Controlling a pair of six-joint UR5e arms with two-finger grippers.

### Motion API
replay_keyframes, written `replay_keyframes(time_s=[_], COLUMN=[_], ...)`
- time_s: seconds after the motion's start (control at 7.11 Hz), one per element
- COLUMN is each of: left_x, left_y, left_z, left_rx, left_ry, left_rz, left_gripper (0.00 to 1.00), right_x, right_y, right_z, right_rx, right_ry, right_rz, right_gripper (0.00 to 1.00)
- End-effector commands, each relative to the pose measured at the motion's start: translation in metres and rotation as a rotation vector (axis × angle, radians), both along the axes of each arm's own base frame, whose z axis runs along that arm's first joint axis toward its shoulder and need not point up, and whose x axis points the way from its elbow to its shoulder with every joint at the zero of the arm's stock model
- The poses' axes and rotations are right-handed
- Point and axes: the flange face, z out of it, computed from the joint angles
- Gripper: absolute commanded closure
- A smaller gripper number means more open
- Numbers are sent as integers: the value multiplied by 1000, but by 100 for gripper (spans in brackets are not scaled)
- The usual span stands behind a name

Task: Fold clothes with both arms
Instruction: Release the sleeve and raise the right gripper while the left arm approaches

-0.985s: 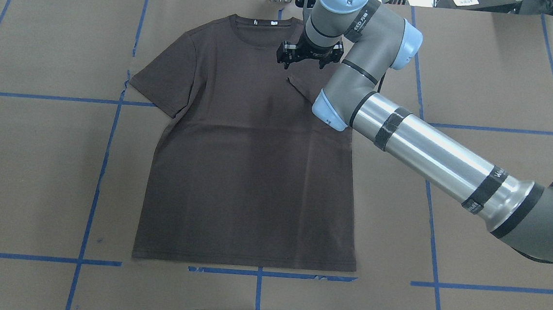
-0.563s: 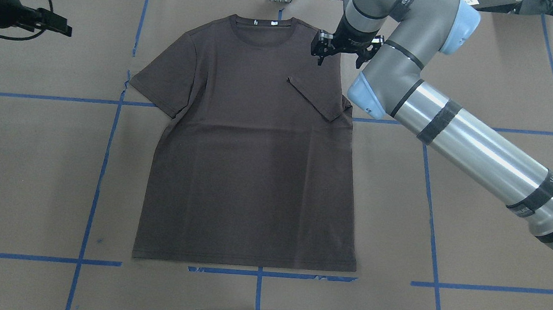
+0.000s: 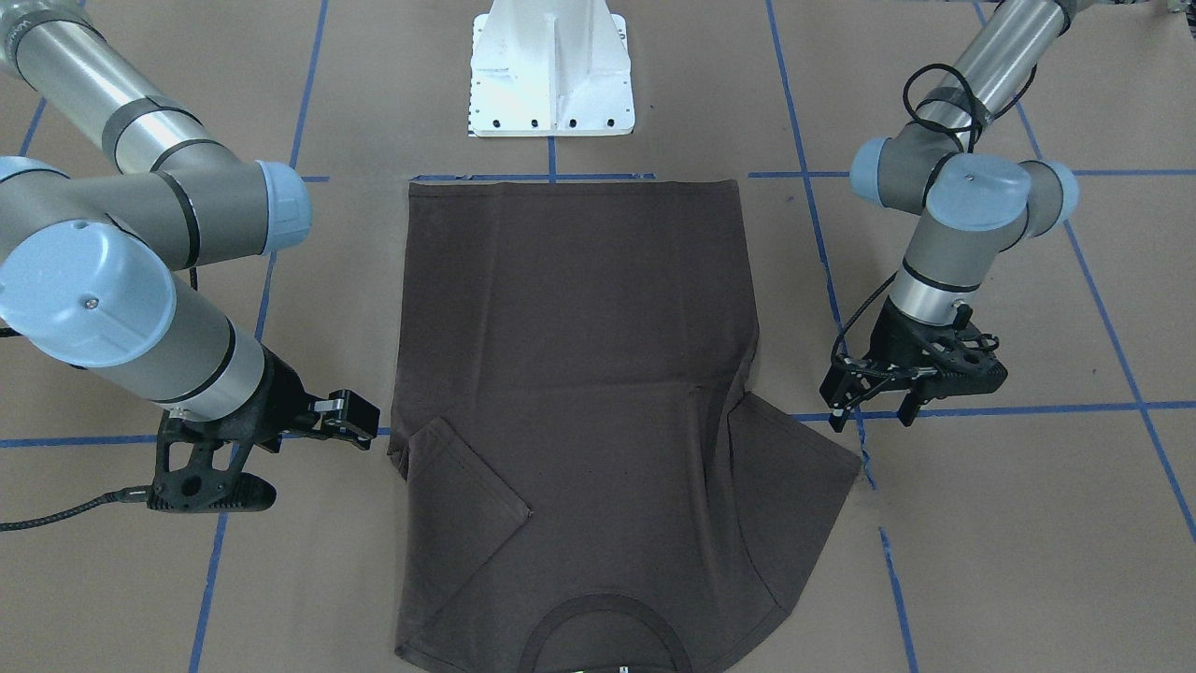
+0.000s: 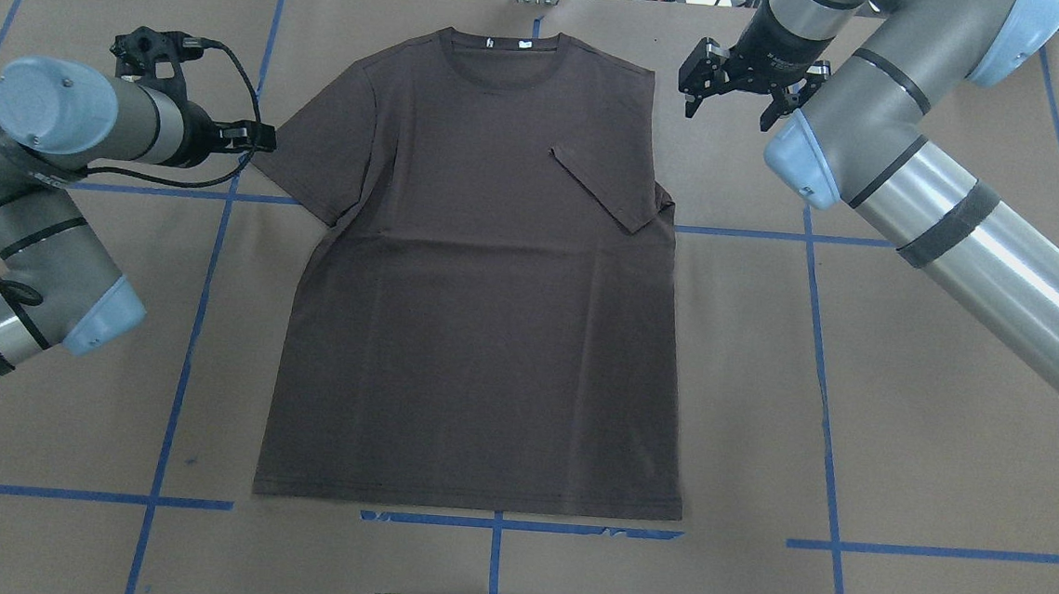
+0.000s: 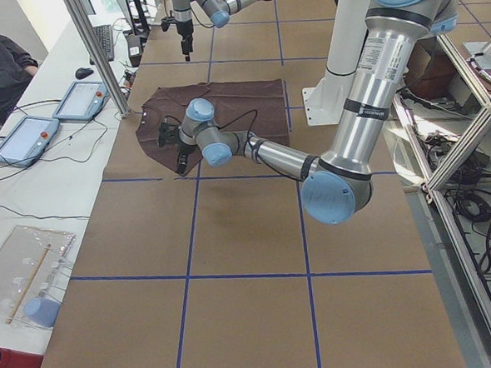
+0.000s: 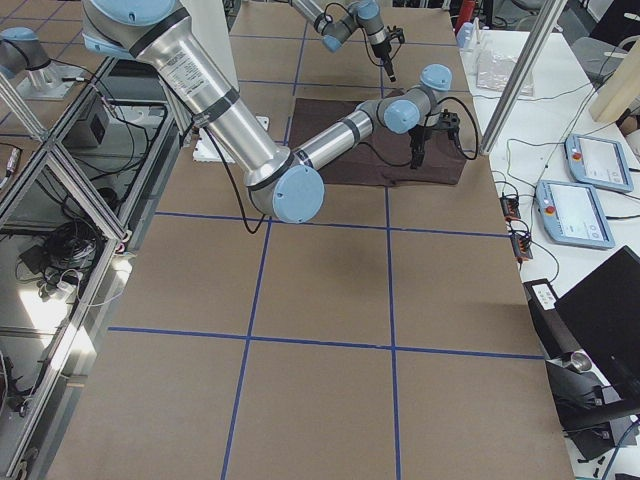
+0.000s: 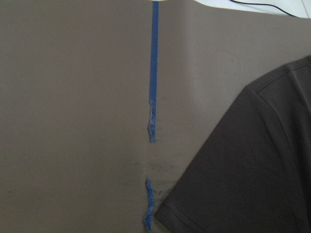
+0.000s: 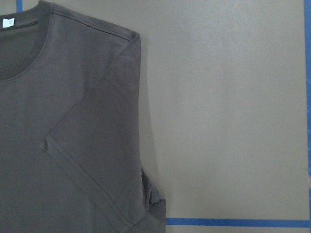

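Flanking T-shirt [image 4: 480, 331], end effectors [image 3: 871, 422] [image 4: 726, 120] spread, downturned

T-shirt [image 4: 480, 331] flat on taped table [image 4: 947, 457]

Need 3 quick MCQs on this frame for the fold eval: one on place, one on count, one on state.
1. Where is the left hand?
A) over the collar
B) by the spread left sleeve
C) at the hem

2. How many sleeves of the T-shirt are folded in?
A) one
B) none
C) two

3. The right hand is:
A) shut on the collar
B) shut on a sleeve
C) open, empty

Key: 1B, the overhead view shows it at that sleeve's edge. 2A, only the right sleeve lies over the chest. 3C, its fingers stand apart, off the T-shirt.
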Motion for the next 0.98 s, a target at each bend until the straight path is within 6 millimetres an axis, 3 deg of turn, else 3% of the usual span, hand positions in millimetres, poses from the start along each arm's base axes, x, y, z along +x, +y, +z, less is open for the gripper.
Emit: replay_keyframes(time_s=[0.0, 0.84], left_x=[31, 39], left_y=[-11, -18], left_z=[13, 35], left_rx=[-12, -8], left_ry=[-32, -40], left_rz=[-19, -11], left_gripper=[0, 5], right_x=[-4, -18], right_y=[2, 7], right_z=[4, -2], right_rx=[3, -1], right_ry=[6, 4], right_rz=[-1, -11], right_gripper=[0, 0])
